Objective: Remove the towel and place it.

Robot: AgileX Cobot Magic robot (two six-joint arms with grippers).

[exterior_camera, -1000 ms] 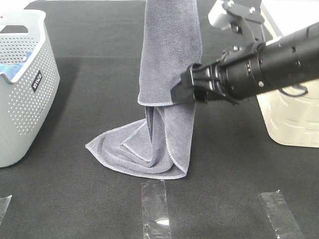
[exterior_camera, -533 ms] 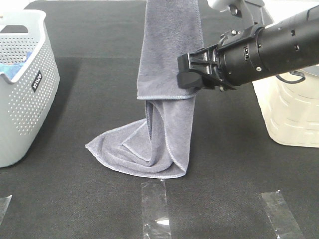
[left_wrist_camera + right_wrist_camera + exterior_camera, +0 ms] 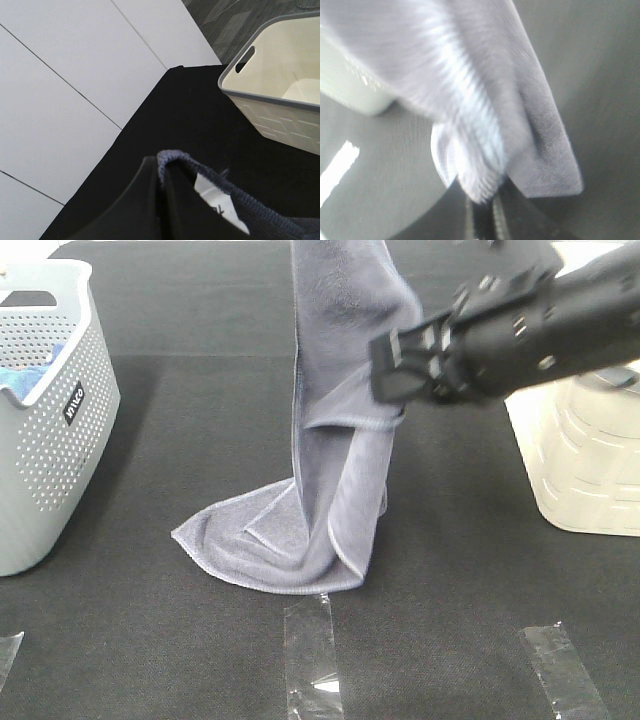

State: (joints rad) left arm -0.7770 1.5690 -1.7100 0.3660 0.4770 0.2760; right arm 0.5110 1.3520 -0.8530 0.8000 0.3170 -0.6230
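Plainly soft, limp, light: large grey-lavender terry towel [image 3: 340, 360] hung at frame centre, lower end pooled on black desk [image 3: 480, 590]. Left fingers [image 3: 142, 205] clamped its top edge; right fingers [image 3: 390, 380] pinched the side hem, likely the firmest hold.

Towel [image 3: 485, 100] is filling most of the frame, motion-blurred, grey-lavender, hanging in soft folds. One corner [image 3: 555, 175] is showing sharper than the rest, its nap visible. Right pincer [image 3: 486, 214] is pressing close against the cloth, its dark fingers [image 3: 474, 225] standing nearly together with a fold of towel running between them. Dark table [image 3: 590, 60] is lying behind. A pale blurred container [image 3: 350, 85] is sitting beyond the towel. A bright strip [image 3: 337, 170] is gleaming on the table, too blurred to identify.
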